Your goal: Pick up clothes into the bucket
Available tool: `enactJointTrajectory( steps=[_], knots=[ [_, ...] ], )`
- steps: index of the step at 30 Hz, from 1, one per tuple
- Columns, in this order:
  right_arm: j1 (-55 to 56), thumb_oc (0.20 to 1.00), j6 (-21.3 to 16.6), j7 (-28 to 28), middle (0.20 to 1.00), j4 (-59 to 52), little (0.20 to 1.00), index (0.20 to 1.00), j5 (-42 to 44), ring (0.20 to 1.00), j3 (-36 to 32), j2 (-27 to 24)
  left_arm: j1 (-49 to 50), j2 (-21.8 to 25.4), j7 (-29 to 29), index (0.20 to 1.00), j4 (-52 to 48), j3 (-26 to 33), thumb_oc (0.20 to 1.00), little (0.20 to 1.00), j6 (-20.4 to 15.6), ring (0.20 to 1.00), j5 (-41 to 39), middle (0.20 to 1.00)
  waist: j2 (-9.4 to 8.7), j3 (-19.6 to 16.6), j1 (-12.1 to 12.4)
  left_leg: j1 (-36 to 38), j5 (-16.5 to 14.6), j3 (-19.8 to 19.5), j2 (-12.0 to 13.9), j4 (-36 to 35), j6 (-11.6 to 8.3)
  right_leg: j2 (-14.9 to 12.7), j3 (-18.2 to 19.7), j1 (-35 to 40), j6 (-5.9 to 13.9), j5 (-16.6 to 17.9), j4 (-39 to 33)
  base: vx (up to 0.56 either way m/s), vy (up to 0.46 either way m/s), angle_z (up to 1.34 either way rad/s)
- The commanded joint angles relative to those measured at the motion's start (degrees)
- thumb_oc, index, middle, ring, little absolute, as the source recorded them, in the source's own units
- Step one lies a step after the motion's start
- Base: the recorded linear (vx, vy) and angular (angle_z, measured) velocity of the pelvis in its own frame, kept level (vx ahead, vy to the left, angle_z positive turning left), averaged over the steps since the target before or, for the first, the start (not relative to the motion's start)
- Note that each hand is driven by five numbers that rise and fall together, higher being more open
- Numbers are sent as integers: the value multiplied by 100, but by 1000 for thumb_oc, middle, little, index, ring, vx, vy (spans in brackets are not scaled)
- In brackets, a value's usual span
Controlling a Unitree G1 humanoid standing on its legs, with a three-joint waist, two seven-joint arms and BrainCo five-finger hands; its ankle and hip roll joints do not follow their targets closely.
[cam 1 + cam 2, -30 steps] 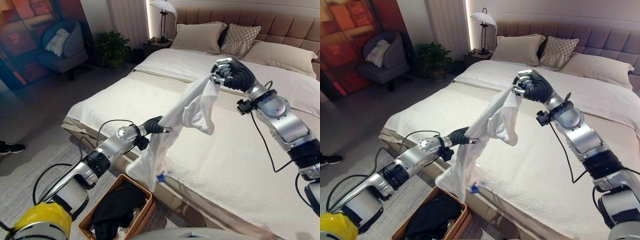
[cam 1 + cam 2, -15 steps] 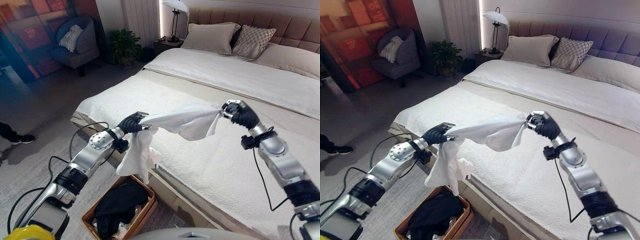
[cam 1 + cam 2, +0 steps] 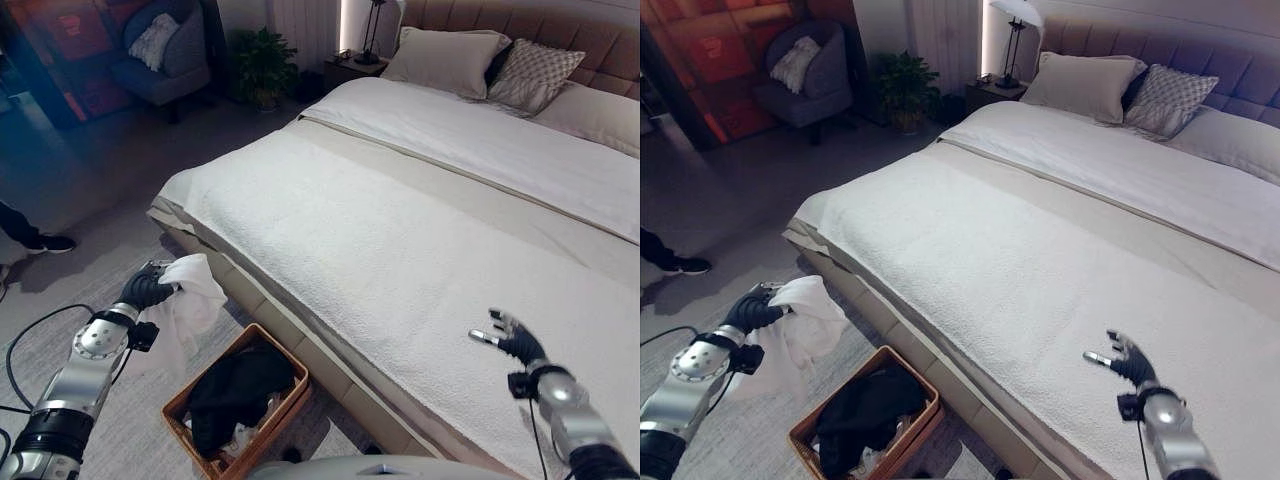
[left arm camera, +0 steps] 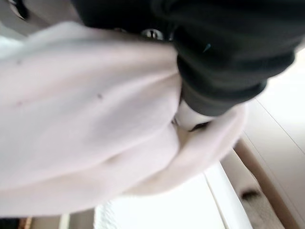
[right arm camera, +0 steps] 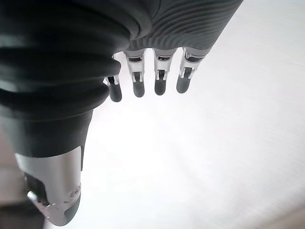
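Observation:
A white garment (image 3: 188,300) hangs from my left hand (image 3: 146,291), whose fingers are curled round its top, out over the grey floor at the left of the bed's corner. In the left wrist view the same pale cloth (image 4: 86,124) bulges against the hand's dark cover. Right of the hanging cloth and lower stands the brown wicker basket (image 3: 291,399), with dark clothes (image 3: 235,393) inside. My right hand (image 3: 512,340) hovers low over the white bedspread at the lower right, fingers straight (image 5: 159,78) and holding nothing.
The big bed (image 3: 420,230) with cream bedspread and pillows (image 3: 450,60) takes the middle and right. A person's shoe and leg (image 3: 30,238) show at the left edge. An armchair (image 3: 165,60), a plant (image 3: 262,65) and a lamp's stem stand at the back.
My right hand has let go of the white garment and dropped to the lower right. The left hand has swung the garment down and left, beside the basket. The camera has shifted too.

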Motion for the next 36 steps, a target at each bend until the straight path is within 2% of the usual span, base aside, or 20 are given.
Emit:
enactJointTrajectory(
  steps=[1, 5, 8, 12, 16, 19, 22, 23, 24, 25, 26, 27, 30, 34, 35, 36],
  knots=[
    [-87, 1000, -184, -299, 1000, -45, 1000, 1000, -377, 1000, 247, -96, -185, 113, 384, 200, -71, 361, 200, 200, -365, 200, 315, 200, -212, -188, -124, -391, -433, 5, -161, 481, 125, -581, -198, -467, 454, 11, 651, -48, 11, -2],
    [-110, 1000, -157, -432, 1000, 730, 1000, 1000, -812, 1000, 492, 85, -227, -89, 817, 200, 174, 353, 200, 200, -421, 200, 672, 200, -233, 59, -155, -576, -436, 32, -167, 596, 126, -574, -153, -657, 449, 30, 731, -80, 10, -4],
    [-60, 1000, -208, -475, 1000, 894, 1000, 1000, -942, 1000, 616, 132, -407, -217, 1211, 200, 576, 345, 200, 200, -483, 200, 767, 200, -287, 368, -207, -884, -429, 49, -187, 804, 130, -565, -94, -963, 442, 60, 880, -175, 13, -8],
    [-133, 1000, -277, -698, 1000, 1256, 1000, 1000, -742, 1000, 577, 249, -764, -288, 1686, 200, 1051, 261, 200, 200, -536, 200, 787, 200, -432, 856, -275, -1503, -395, 63, -183, 1183, 137, -536, -13, -1550, 411, 143, 1154, -187, 9, -12],
    [-160, 1000, -364, -821, 1000, 1315, 1000, 1000, -643, 1000, 637, 309, -961, -242, 2043, 200, 1352, 213, 200, 200, -574, 200, 874, 200, -534, 1036, -301, -1830, -402, 76, -154, 1424, 135, -531, 39, -1825, 399, 188, 1254, -78, 11, -5],
    [-228, 1000, -516, -970, 1000, 1210, 1000, 1000, -442, 1000, 770, 317, -1241, 81, 2418, 200, 1721, 54, 200, 200, -584, 200, 1116, 200, -704, 1295, -349, -2198, -398, 115, -79, 1656, 128, -509, 120, -2164, 397, 272, 1310, -80, 3, -15],
    [-296, 1000, -602, -1045, 1000, 1142, 1000, 1000, -331, 1000, 861, 322, -1418, 280, 2596, 200, 1935, -46, 200, 200, -570, 200, 1259, 200, -790, 1417, -374, -2408, -405, 150, -33, 1782, 121, -482, 176, -2365, 409, 336, 1327, -68, -11, -6],
    [-314, 1000, -665, -1092, 1000, 988, 1000, 1000, -272, 1000, 937, 308, -1481, 458, 2699, 200, 2064, -85, 200, 200, -513, 200, 1386, 200, -882, 1522, -397, -2581, -428, 191, 11, 1914, 119, -442, 236, -2515, 417, 401, 1319, -46, -9, -7],
    [-311, 1000, -665, -1093, 1000, 987, 1000, 1000, -271, 1000, 936, 308, -1484, 457, 2700, 200, 2069, -90, 200, 200, -516, 200, 1385, 200, -876, 1529, -383, -2579, -462, 196, 24, 1945, 117, -430, 243, -2510, 417, 385, 1333, -80, -17, -15],
    [-364, 1000, -708, -1146, 1000, 866, 1000, 1000, -194, 1000, 1018, 295, -1534, 577, 2788, 200, 2163, -56, 200, 200, -478, 200, 1358, 200, -991, 1655, -412, -2796, -459, 242, 63, 2088, 118, -383, 290, -2702, 420, 470, 1321, -46, -10, -20],
    [-364, 1000, -708, -1147, 1000, 866, 1000, 1000, -194, 1000, 1020, 295, -1533, 578, 2788, 200, 2164, -55, 200, 200, -478, 200, 1358, 200, -983, 1660, -400, -2801, -497, 247, 78, 2127, 117, -369, 295, -2701, 419, 454, 1337, -116, -28, -32],
    [-483, 1000, -769, -1216, 1000, 776, 1000, 1000, -111, 1000, 1139, 280, -1718, 771, 2910, 200, 2581, -82, 200, 200, -497, 200, 1361, 200, -1104, 1801, -433, -3056, -568, 296, 135, 2414, 127, -315, 369, -2918, 421, 505, 1378, -60, -16, -24],
    [-545, 1000, -846, -1310, 1000, 604, 1000, 1000, 7, 1000, 1185, 232, -1678, 929, 3019, 200, 2252, -17, 200, 200, -465, 200, 1391, 200, -1200, 1978, -431, -3477, -689, 295, 189, 2820, 143, -239, 447, -3251, 415, 560, 1469, -75, -10, -19],
    [-622, 1000, -904, -1388, 1000, 470, 1000, 1000, 80, 1000, 1258, 180, -1807, 1075, 3097, 200, 2367, 16, 200, 200, -468, 200, 1273, 200, -1311, 2154, -452, -3941, -800, 289, 247, 3227, 172, -153, 494, -3589, 412, 636, 1541, -54, 1, -16],
    [-648, 1000, -926, -1413, 1000, 429, 1000, 1000, 106, 1000, 1287, 160, -1849, 1114, 3127, 200, 2378, 26, 200, 200, -477, 200, 1192, 200, -1286, 2209, -421, -4036, -1057, 231, 315, 3420, 158, -55, 511, -3641, 435, 533, 1586, 7, 29, -14],
    [-680, 1000, -944, -1455, 1000, 375, 1000, 1000, 139, 1000, 1316, 146, -1919, 1173, 3172, 200, 2413, 21, 200, 200, -473, 200, 1184, 200, -1323, 2262, -431, -4146, -1075, 235, 344, 3484, 164, -26, 526, -3726, 445, 576, 1570, 13, 30, -16]
  ],
)
